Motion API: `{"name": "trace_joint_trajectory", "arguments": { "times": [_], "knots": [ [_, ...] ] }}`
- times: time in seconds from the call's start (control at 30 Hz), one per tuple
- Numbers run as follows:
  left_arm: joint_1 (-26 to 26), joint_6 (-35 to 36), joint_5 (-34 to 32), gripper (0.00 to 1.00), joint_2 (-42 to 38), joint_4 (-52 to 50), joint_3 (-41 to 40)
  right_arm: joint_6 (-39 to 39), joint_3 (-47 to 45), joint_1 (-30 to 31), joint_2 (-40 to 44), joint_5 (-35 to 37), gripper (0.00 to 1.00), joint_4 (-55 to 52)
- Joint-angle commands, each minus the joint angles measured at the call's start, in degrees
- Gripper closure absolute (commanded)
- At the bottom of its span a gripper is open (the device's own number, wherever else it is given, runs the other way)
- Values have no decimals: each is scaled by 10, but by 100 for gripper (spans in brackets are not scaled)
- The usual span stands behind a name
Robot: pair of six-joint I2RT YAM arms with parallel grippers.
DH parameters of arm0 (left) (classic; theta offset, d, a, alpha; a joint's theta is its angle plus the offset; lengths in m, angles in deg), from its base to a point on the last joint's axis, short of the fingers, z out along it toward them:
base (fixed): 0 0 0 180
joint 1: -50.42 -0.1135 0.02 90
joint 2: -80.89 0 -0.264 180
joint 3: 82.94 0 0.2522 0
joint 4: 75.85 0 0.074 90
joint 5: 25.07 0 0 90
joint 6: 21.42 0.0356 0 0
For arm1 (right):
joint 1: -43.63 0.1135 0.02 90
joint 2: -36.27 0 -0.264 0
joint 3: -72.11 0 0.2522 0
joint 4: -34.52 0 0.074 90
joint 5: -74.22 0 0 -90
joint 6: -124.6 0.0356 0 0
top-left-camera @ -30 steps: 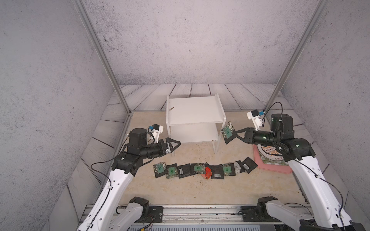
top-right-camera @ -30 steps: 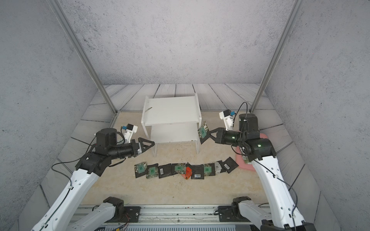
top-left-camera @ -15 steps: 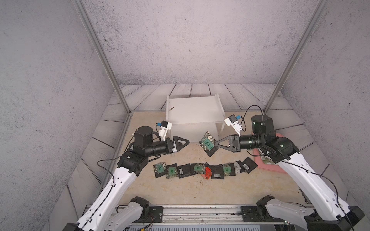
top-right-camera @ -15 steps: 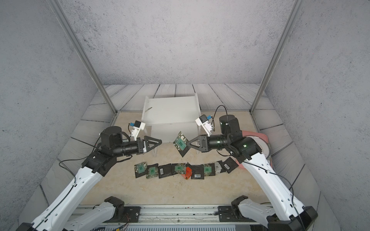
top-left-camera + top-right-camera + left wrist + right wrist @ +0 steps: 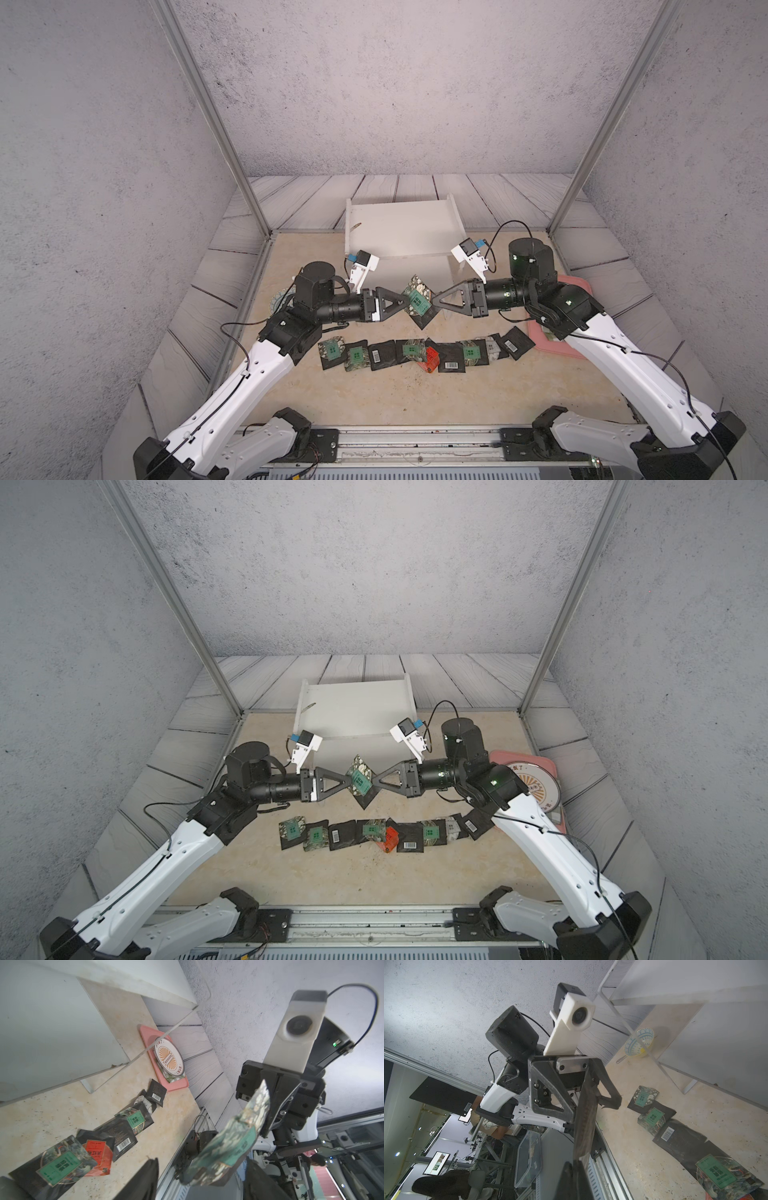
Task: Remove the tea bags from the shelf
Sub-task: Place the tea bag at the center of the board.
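Tea bag (image 5: 417, 300): airborne, 6 o'clock of the shelf (image 5: 401, 226).
Right gripper (image 5: 433, 300): clamped on its 3 o'clock corner.
Left gripper (image 5: 404, 299): jaws apart, straddling its 9 o'clock corner.
Other tea bags (image 5: 413, 351): row on table (image 5: 457, 395), its 6 o'clock.

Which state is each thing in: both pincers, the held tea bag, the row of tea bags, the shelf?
held tea bag: in the air, off the shelf.
right pincer: shut on one corner of it.
left pincer: open, jaws straddling the opposite corner.
row of tea bags: flat on the table, some overlapping.
shelf: upright, no tea bag on its top board.
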Motion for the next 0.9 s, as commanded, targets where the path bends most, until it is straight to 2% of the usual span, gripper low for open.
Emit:
{"name": "trace_joint_trajectory", "arguments": {
  "times": [0.0, 0.17, 0.33, 0.43, 0.5, 0.57, 0.7, 0.87],
  "knots": [
    [4, -1, 10, 46, -13, 30, -8, 4, 0, 2, -8, -2, 100, 23],
    [4, -1, 4, 68, -23, 32, -13, 2, -2, 2, -14, 0, 100, 24],
    [4, 4, -6, 77, -27, 17, -13, -3, -5, 2, -14, 8, 100, 17],
    [4, 10, -15, 83, -33, 3, -13, -12, -5, 2, -14, 19, 96, 5],
    [4, 16, -28, 87, -40, -12, -12, -20, -3, 2, -18, 27, 89, -8],
    [4, 26, -43, 93, -47, -34, -9, -32, 5, 1, -20, 41, 76, -28],
    [1, 46, -82, 100, -68, -92, -2, -59, 24, -3, -20, 82, 56, -72],
    [-22, 62, -149, 100, -93, -203, 6, -75, 33, -29, -8, 119, 45, -112]
  ]
}}
